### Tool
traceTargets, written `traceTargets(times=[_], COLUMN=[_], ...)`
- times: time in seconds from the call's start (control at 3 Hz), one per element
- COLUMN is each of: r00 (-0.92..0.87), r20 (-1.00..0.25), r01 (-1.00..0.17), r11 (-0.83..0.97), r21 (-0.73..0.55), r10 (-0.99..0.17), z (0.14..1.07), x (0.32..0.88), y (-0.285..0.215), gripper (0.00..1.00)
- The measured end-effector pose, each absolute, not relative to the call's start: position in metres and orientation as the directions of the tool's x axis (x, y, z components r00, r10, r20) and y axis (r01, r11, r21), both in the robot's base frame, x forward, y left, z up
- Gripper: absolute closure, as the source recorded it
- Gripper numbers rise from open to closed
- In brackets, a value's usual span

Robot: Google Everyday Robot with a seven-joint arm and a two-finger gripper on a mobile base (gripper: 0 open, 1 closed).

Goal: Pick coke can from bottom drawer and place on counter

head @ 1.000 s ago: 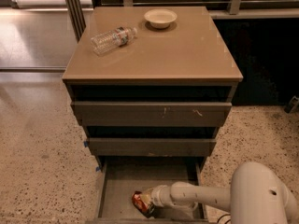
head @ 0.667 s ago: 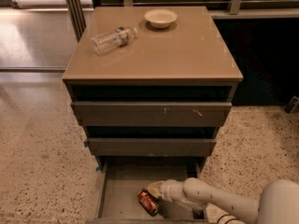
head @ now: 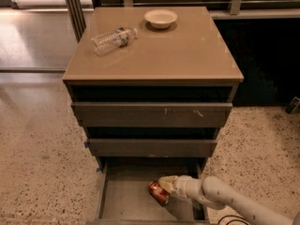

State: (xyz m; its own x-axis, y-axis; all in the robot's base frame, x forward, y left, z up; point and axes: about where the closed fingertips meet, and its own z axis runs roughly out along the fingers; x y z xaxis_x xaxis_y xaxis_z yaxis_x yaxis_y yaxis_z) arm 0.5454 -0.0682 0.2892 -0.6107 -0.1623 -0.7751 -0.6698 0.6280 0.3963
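Note:
The coke can [head: 157,194] is a small red can, tilted, just above the grey floor of the open bottom drawer [head: 123,201], right of its middle. My gripper [head: 162,186] reaches in from the lower right on its pale arm and is shut on the can's upper right end. The tan counter [head: 164,55] tops the cabinet, well above the can and gripper.
A clear water bottle [head: 112,39] lies on its side at the counter's back left. A pale bowl [head: 161,18] sits at the counter's back middle. The two upper drawers [head: 150,114] stick out slightly above the bottom drawer. Speckled floor lies on both sides.
The gripper and the can have moved together to the right and upward within the drawer. The arm has drawn lower and to the right in the view.

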Motion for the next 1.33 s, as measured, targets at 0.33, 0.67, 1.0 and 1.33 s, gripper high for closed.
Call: traceTargets(times=[0.33,0.67,1.0,1.33], r00=[-0.611,-0.611,-0.611,-0.611], r20=[-0.775,-0.775,-0.775,-0.775], r01=[-0.67,-0.67,-0.67,-0.67], r11=[0.628,0.628,0.628,0.628], r21=[0.396,0.396,0.396,0.396], r10=[-0.162,-0.162,-0.162,-0.162], z=[0.2892,0.2892,0.2892,0.2892], x=[0.5454,0.5454,0.5454,0.5454], y=[-0.0681,-0.0681,-0.0681,-0.0681], gripper=[0.81,0.58,0.35,0.11])
